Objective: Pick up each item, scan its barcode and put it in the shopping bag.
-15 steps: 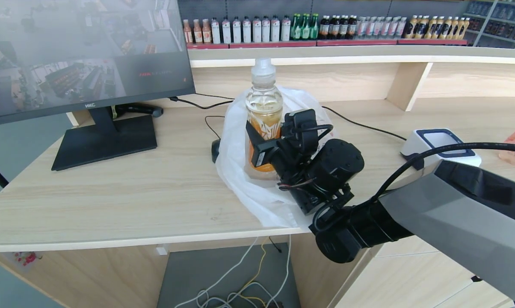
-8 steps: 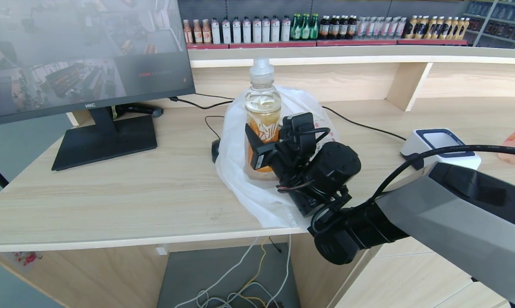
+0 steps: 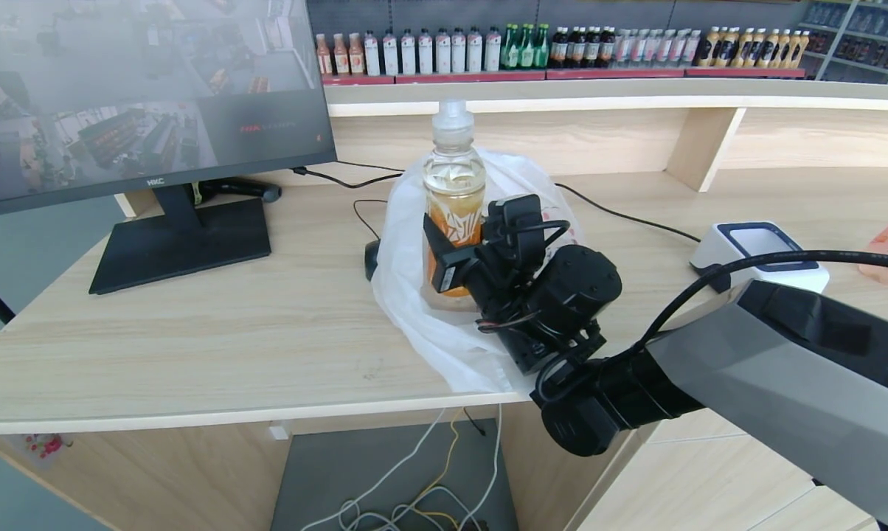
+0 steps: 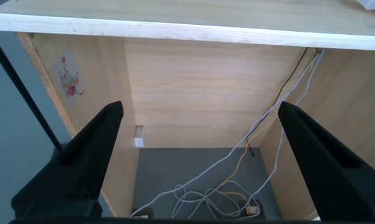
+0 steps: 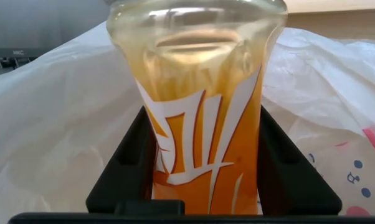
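Clamping the bottle (image 3: 455, 184) across its orange label, the right gripper (image 3: 462, 254) has one finger on each side of the lower body, jaws closed to bottle width; the right wrist view shows both black fingers flanking the label. The bottle stands upright: long axis vertical, white cap up, base down inside the folds of the white shopping bag (image 3: 414, 317) on the counter (image 3: 193, 346). Can't tell whether the base is resting on anything. Handling guess: mostly full of liquid, so fairly heavy for its size; thin plastic wall that gives under squeeze; glossy label sleeve is probably slick. The straight labelled section is the right place to hold, not the tapered shoulder, which would let it slide. The bag is limp film with no support of its own, so it may fold in or drag with the bottle. The scanner (image 3: 757, 254) sits well apart toward the robot's right. The left gripper (image 4: 200, 124) is spread wide and empty, down below the counter edge.
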Available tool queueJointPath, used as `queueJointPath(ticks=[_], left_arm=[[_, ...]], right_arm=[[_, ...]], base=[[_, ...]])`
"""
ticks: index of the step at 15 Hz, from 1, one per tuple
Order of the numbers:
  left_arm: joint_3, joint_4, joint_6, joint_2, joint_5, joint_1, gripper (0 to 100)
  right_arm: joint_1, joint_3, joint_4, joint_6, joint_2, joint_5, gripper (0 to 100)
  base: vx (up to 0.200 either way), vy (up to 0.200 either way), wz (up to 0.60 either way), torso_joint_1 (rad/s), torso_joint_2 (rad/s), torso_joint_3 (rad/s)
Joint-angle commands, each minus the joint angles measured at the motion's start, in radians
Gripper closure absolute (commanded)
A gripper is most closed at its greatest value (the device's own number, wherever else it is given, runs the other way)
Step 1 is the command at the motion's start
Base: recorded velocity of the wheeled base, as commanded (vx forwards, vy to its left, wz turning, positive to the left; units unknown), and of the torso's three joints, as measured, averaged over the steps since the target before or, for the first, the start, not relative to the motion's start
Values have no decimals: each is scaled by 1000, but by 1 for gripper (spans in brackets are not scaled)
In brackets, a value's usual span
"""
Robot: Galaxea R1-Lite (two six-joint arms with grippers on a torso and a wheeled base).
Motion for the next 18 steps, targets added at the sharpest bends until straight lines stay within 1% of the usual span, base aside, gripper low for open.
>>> queueJointPath(ticks=[1,5,10,12,14,17,18], left_arm=[[0,0,-1,0,0,0,0],[0,0,-1,0,0,0,0],[0,0,-1,0,0,0,0],[0,0,1,0,0,0,0],[0,0,-1,0,0,0,0],[0,0,-1,0,0,0,0],[0,0,-1,0,0,0,0]], right_arm=[[0,-1,-1,0,-4,-1,0],[0,13,-1,3,-28,-1,0],[2,104,-8,3,-107,-1,0],[3,180,-8,3,-177,0,0],[3,289,-11,3,-266,2,0],[3,392,-11,5,-367,5,0],[3,455,-11,5,-413,11,0]], base=[[0,0,0,0,0,0],[0,0,0,0,0,0],[0,0,0,0,0,0],[0,0,0,0,0,0],[0,0,0,0,0,0],[0,0,0,0,0,0],[0,0,0,0,0,0]])
